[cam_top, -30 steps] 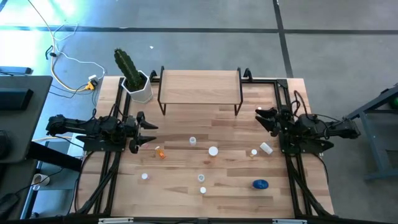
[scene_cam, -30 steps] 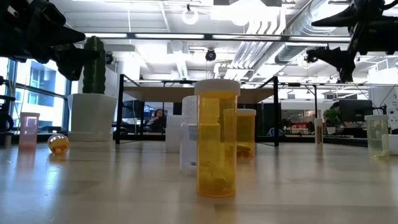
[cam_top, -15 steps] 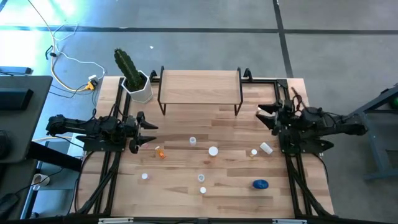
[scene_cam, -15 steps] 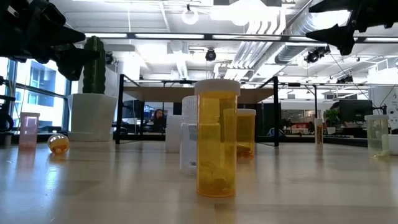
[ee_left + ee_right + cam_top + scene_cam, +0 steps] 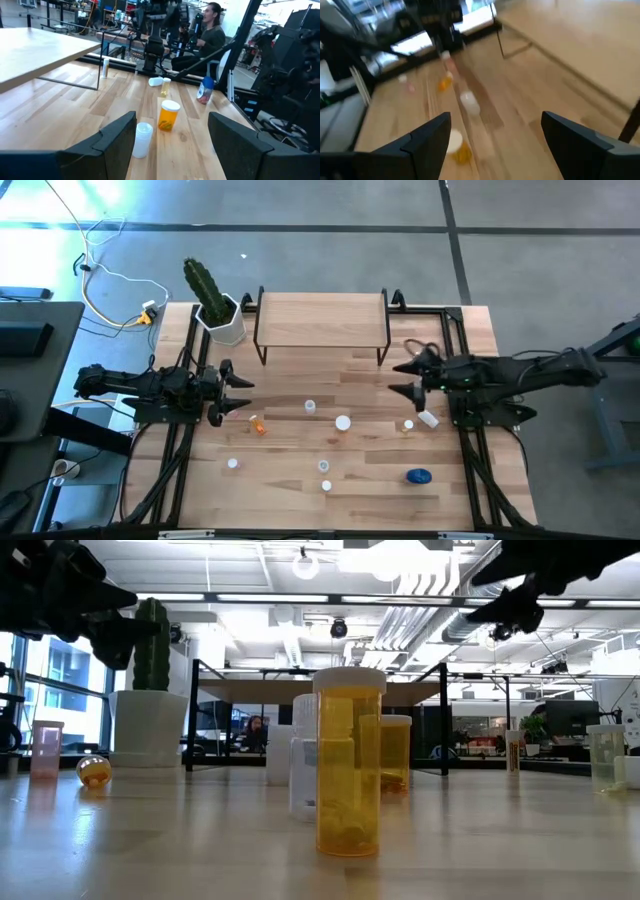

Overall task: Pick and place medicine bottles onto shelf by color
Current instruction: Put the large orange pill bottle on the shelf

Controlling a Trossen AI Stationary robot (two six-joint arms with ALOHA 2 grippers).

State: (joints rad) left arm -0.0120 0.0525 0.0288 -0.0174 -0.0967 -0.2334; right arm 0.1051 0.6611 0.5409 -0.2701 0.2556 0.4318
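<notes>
While nothing yet stands on the shelf [image 5: 322,315], which sits at the far edge of the table [image 5: 300,385] just beside the cactus pot [image 5: 225,320], its light-wood top is bare and the medicine bottles lie scattered over the planks in front of it. The right gripper [image 5: 397,379] reaches in over the table near the shelf's right legs, fingers spread wide and holding nothing. The left gripper [image 5: 240,392] waits above the left side, likewise parted and empty.

Largest of the bottles is the squat blue bottle [image 5: 419,476], near the front right. Next comes the orange bottle [image 5: 349,762] with its white cap, upright in the middle. Near the right gripper a small amber vial [image 5: 407,424] stands just beside a clear bottle [image 5: 428,418] lying on its side. A tipped orange vial [image 5: 258,424] lies near the left gripper, and a pink vial [image 5: 46,748] stands further left.

By my judgement these are light, stiff plastic, smooth enough to slip and, for the tipped ones, to roll. An upright bottle is best taken across its body below the cap, squarely and low; a lying one across its round middle, with the fingers set against the rolling direction.
</notes>
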